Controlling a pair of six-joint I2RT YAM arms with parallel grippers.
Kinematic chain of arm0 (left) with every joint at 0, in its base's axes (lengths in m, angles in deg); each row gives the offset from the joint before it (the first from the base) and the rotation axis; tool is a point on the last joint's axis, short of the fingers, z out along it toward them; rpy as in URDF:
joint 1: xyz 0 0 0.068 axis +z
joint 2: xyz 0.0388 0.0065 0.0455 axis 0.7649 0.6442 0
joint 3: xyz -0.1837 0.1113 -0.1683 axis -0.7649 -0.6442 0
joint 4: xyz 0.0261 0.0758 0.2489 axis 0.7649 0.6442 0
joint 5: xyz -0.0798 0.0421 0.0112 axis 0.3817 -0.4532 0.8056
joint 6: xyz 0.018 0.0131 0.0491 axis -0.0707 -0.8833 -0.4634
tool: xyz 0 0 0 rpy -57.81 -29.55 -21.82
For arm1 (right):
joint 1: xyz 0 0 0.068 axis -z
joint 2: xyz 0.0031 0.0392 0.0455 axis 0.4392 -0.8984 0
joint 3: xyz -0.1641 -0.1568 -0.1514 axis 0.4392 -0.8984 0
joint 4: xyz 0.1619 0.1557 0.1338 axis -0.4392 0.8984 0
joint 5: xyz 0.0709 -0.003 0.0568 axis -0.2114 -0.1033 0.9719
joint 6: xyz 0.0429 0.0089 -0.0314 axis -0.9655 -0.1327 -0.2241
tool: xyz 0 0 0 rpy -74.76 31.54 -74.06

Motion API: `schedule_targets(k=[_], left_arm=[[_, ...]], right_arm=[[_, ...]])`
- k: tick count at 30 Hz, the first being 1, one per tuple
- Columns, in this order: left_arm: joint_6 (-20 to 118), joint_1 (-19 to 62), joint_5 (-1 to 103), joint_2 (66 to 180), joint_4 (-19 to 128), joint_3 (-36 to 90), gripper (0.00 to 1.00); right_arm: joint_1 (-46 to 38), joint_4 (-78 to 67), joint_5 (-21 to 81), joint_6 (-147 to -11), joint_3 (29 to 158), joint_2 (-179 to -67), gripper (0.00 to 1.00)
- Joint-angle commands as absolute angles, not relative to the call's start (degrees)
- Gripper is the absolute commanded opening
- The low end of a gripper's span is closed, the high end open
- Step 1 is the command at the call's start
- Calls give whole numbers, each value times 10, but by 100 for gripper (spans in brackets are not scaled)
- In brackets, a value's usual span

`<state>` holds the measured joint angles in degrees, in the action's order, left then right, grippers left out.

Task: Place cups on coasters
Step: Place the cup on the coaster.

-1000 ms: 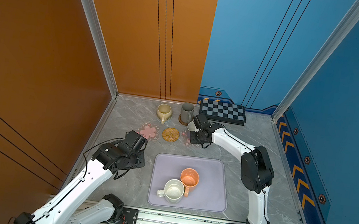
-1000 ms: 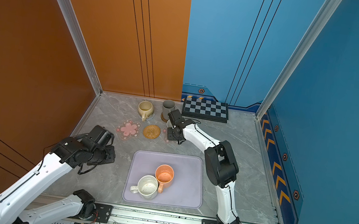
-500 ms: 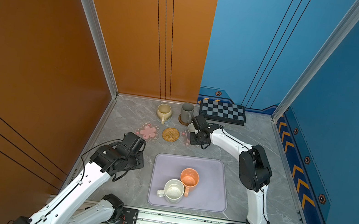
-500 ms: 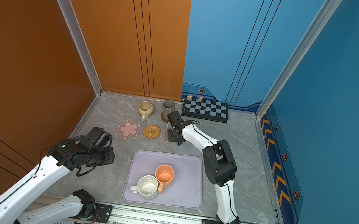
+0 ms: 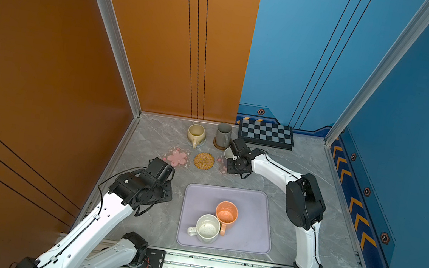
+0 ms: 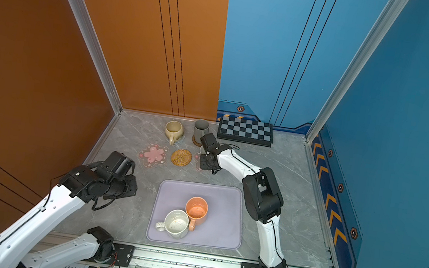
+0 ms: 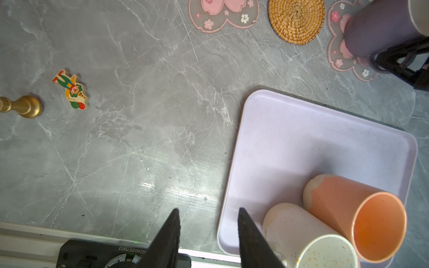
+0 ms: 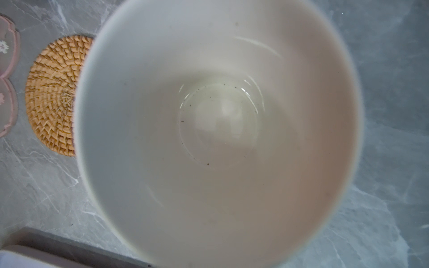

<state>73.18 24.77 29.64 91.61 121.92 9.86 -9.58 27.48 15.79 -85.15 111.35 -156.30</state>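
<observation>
Rattan coaster [image 7: 296, 20] and grey mug [image 5: 223, 133] crowd our lavender mug [image 7: 376, 27] over the pink flower coaster [image 7: 335, 50]. Our right gripper [image 7: 392, 58] is clamped on its handle; our left gripper [image 7: 209, 210] is empty, jaws apart.

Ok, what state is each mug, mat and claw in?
Beige mug: on a grey mat.
Grey mug: on a brown mat.
Lavender mug: held, at a flower mat.
Orange mug: on tray.
Speckled mug: on tray.
Woven mat: bare.
Other flower mat: bare.
Left claw: open, empty.
Right claw: shut on lavender mug.
</observation>
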Motion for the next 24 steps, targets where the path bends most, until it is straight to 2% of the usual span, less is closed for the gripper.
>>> schedule_targets(k=[1,4,12,19,24], left_arm=[[736,254,309,911,1222,94,42],[737,254,312,910,1222,94,42],[738,253,315,911,1223,92,42],[740,252,316,907,1222,89,42],[743,252,318,899,1223,87,42]], right_arm=[[-95,248,168,-871,1095,-1542,20],[-94,248,175,-879,1084,-1523,27],[-94,247,188,-892,1075,-1512,33],[-92,241,187,-893,1076,-1513,33],[-92,239,181,-893,1076,-1519,28]])
